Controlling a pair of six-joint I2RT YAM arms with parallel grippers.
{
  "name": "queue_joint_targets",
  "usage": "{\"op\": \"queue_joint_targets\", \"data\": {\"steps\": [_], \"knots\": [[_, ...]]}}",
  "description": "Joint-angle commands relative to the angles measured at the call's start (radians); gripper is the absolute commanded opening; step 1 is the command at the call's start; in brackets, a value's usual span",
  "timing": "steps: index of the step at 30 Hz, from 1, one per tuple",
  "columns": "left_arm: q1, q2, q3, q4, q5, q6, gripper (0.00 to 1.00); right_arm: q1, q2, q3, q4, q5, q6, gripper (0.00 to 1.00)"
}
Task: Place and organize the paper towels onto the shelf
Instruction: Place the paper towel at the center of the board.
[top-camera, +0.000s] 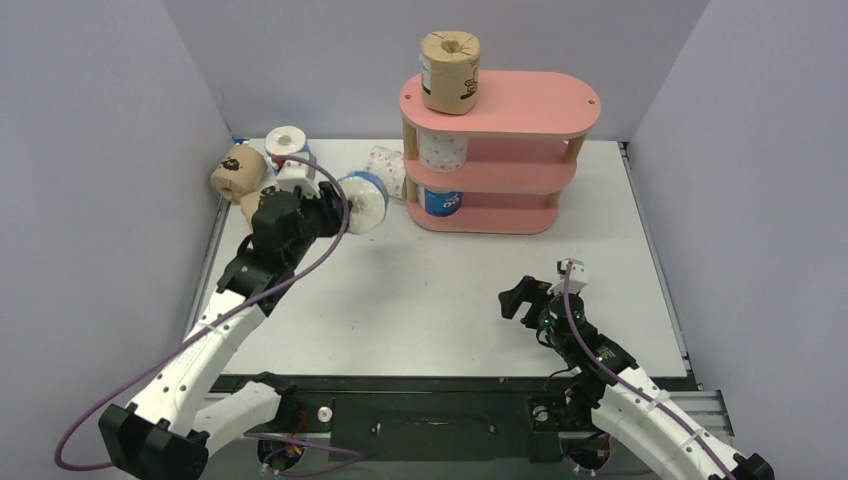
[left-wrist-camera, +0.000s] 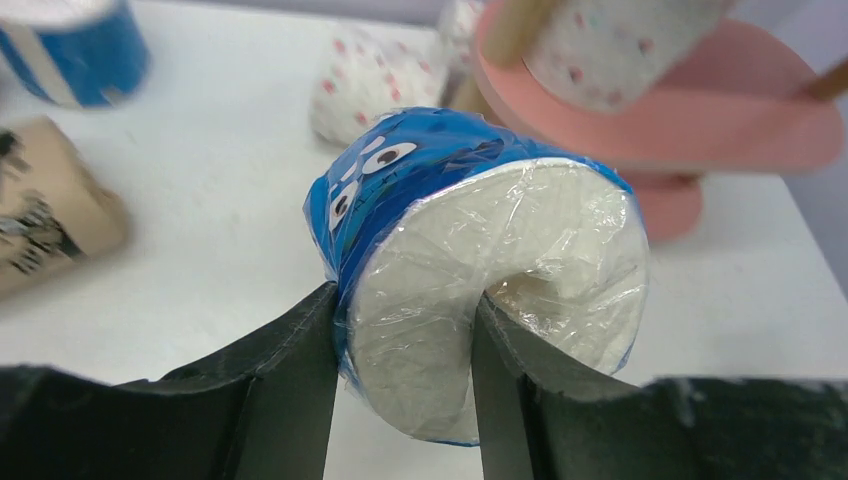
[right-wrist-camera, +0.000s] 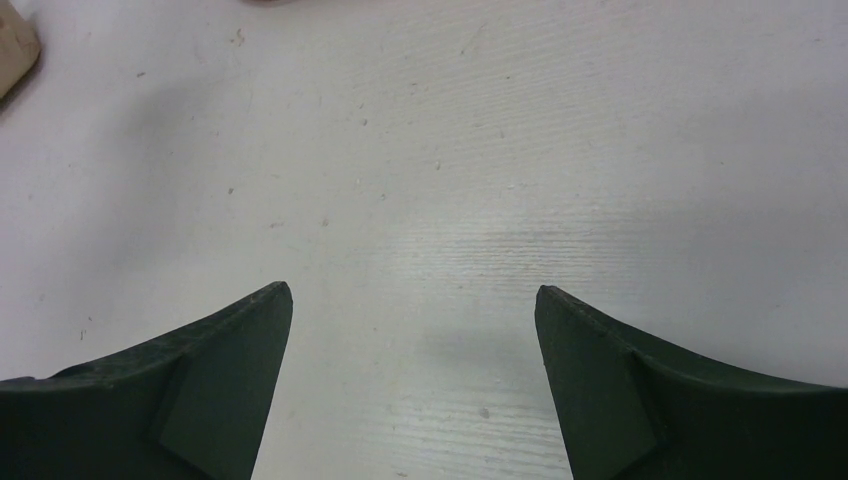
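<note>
Blue roll (left-wrist-camera: 450, 180) is sitting clamped in my left hand (left-wrist-camera: 405, 295); my right hand (right-wrist-camera: 412, 290) is hanging open, empty. Three rolls are standing on the shelf (top-camera: 540, 100); others are waiting.

Glossy crinkled plastic wrap on blue roll (left-wrist-camera: 470, 260); matt white table (right-wrist-camera: 420, 180).

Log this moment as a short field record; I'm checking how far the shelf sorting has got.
left hand: shut on held blue roll, one finger in its core, left of the shelf
right hand: open, empty, over the table
top tier: top brown roll, upright, left end
middle tier: middle dotted roll, left end
bottom tier: bottom blue roll, left end
on table: two loose brown rolls, loose blue roll, loose dotted roll, all left of the shelf
</note>
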Motion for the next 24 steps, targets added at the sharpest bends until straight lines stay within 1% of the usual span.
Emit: {"op": "queue_joint_targets", "data": {"steps": [1, 4, 5, 7, 9, 10, 11, 12, 14, 16, 19, 21, 24], "knots": [[-0.048, -0.112, -0.125, -0.026, 0.265, -0.252, 0.34, 0.127, 0.04, 0.07, 0.022, 0.15, -0.037, 0.87], [-0.112, -0.165, -0.196, -0.041, 0.281, -0.313, 0.37, 0.227, 0.099, 0.122, -0.02, 0.283, -0.036, 0.87], [-0.149, -0.171, -0.206, -0.044, 0.278, -0.321, 0.37, 0.272, 0.124, 0.144, -0.039, 0.349, -0.033, 0.87], [-0.202, -0.179, -0.232, -0.043, 0.266, -0.339, 0.37, 0.327, 0.154, 0.168, -0.06, 0.432, -0.016, 0.88], [-0.245, -0.168, -0.256, -0.027, 0.25, -0.355, 0.37, 0.346, 0.173, 0.175, -0.07, 0.471, 0.024, 0.91], [-0.256, -0.153, -0.273, -0.02, 0.245, -0.369, 0.37, 0.348, 0.181, 0.175, -0.069, 0.476, 0.064, 0.92], [-0.277, -0.143, -0.282, 0.004, 0.243, -0.377, 0.37, 0.348, 0.182, 0.171, -0.062, 0.481, 0.083, 0.97], [-0.286, -0.124, -0.298, 0.02, 0.24, -0.391, 0.37, 0.347, 0.185, 0.169, -0.065, 0.486, 0.13, 0.98], [-0.321, -0.092, -0.312, 0.059, 0.229, -0.403, 0.37, 0.345, 0.183, 0.166, -0.07, 0.508, 0.189, 1.0], [-0.342, -0.06, -0.317, 0.089, 0.22, -0.404, 0.37, 0.339, 0.161, 0.149, -0.046, 0.505, 0.209, 1.0], [-0.358, -0.02, -0.308, 0.106, 0.195, -0.396, 0.37, 0.332, 0.12, 0.121, 0.009, 0.481, 0.185, 1.0], [-0.364, 0.008, -0.302, 0.108, 0.177, -0.392, 0.38, 0.319, 0.107, 0.128, 0.007, 0.465, 0.163, 1.0], [-0.367, 0.057, -0.295, 0.11, 0.164, -0.395, 0.38, 0.288, 0.134, 0.16, -0.024, 0.435, 0.14, 1.0]]}}
